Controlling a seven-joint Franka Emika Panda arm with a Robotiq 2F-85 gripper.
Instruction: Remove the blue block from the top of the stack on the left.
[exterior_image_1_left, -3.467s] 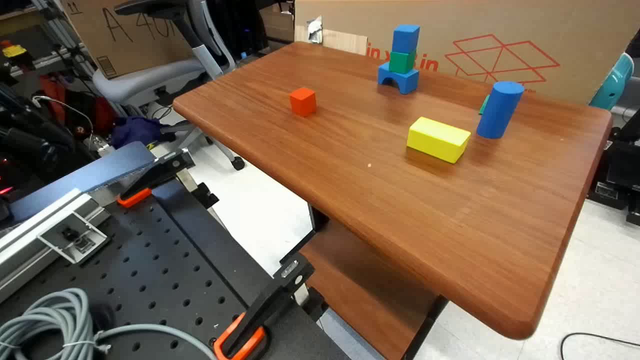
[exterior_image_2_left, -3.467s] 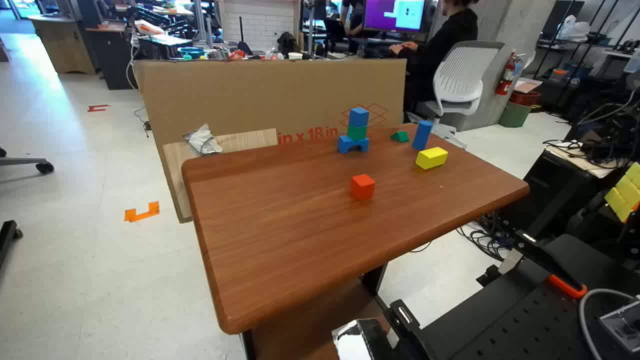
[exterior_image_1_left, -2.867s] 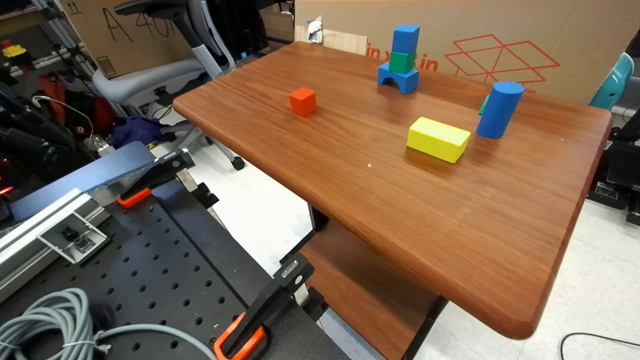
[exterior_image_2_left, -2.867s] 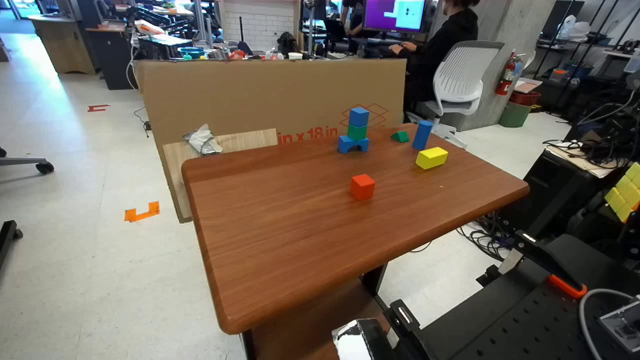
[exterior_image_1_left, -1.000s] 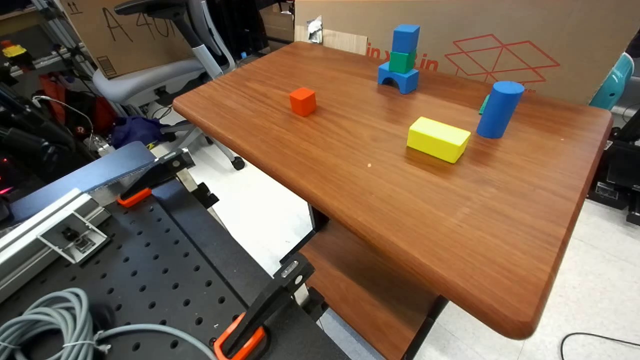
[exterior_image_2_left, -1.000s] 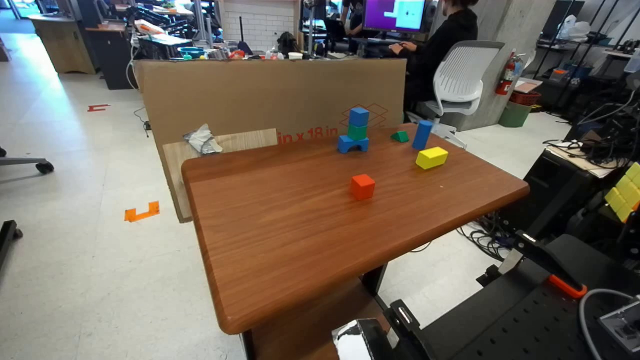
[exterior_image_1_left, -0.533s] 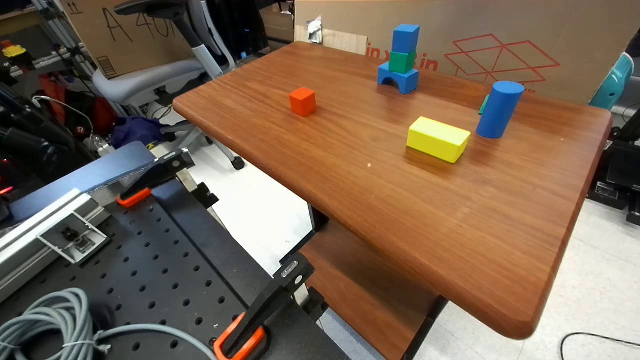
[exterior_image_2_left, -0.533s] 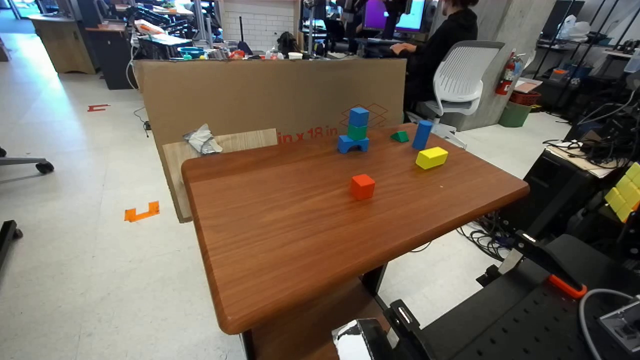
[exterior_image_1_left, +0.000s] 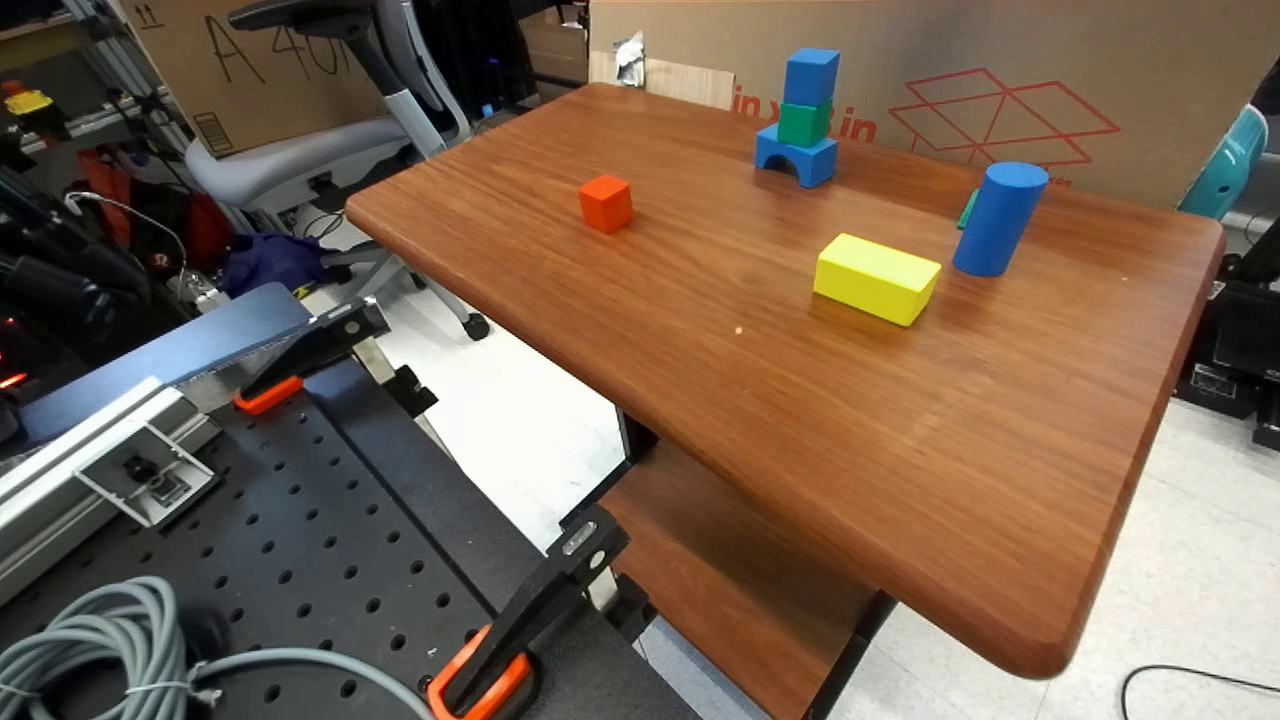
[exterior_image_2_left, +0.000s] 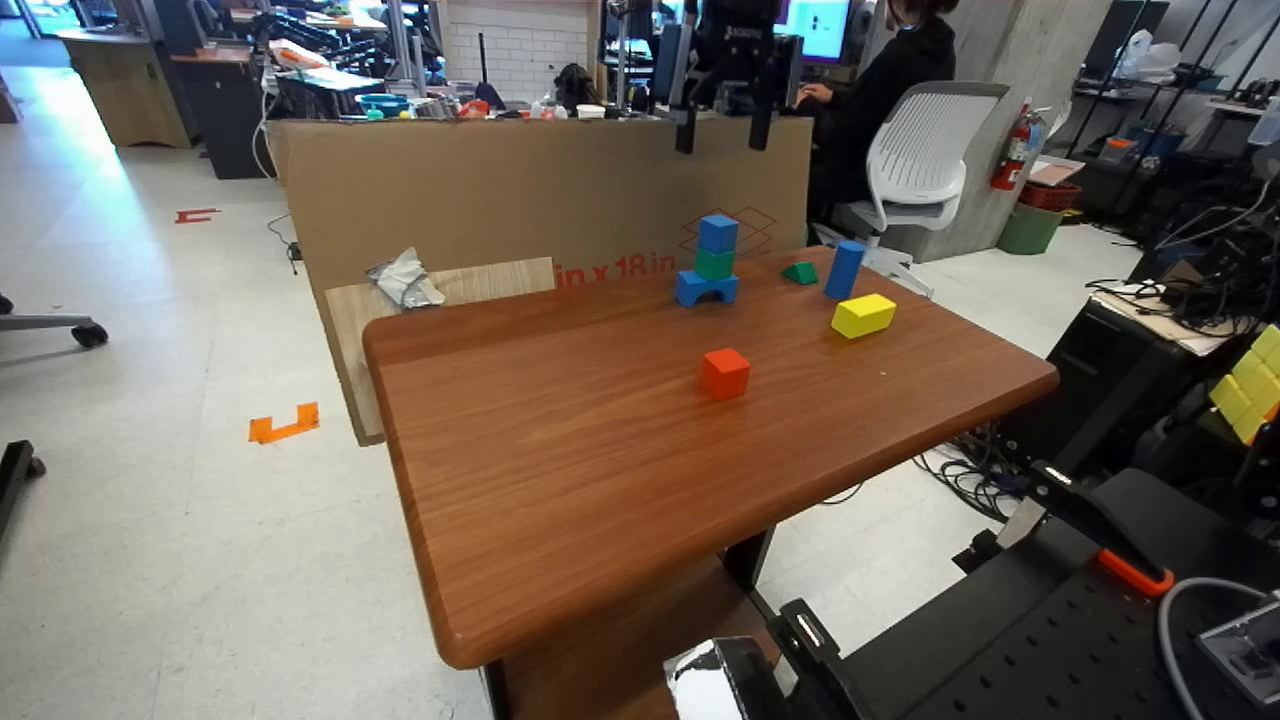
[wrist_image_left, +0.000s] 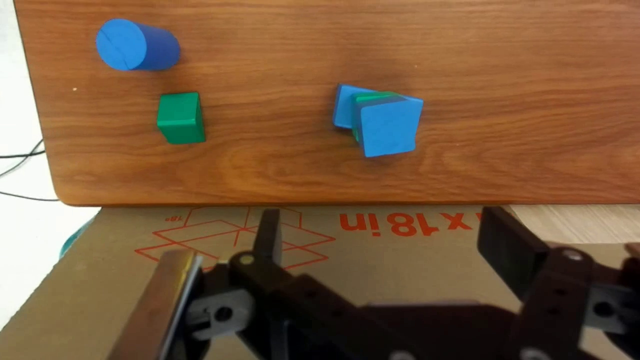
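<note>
The small blue block (exterior_image_1_left: 811, 77) sits on top of the stack in both exterior views (exterior_image_2_left: 717, 234). Below it are a green cube (exterior_image_1_left: 803, 124) and a blue arch block (exterior_image_1_left: 818, 165) that stands on the table. In the wrist view the blue block (wrist_image_left: 390, 127) hides most of the green cube and part of the arch. My gripper (exterior_image_2_left: 722, 148) is open and empty, higher than the stack in an exterior view. In the wrist view its spread fingers (wrist_image_left: 381, 212) point at the table's edge, with the stack beyond the fingertips and nothing between them.
On the brown table (exterior_image_1_left: 760, 400) are a red cube (exterior_image_1_left: 606, 204), a yellow block (exterior_image_1_left: 877, 280), an upright blue cylinder (exterior_image_1_left: 1000, 220) and a green wedge (exterior_image_2_left: 800, 273). A large cardboard sheet (exterior_image_2_left: 500, 190) stands along the table edge behind the stack.
In an exterior view my gripper has come down into the picture from the top edge, stopping above the stack. The blocks have not moved.
</note>
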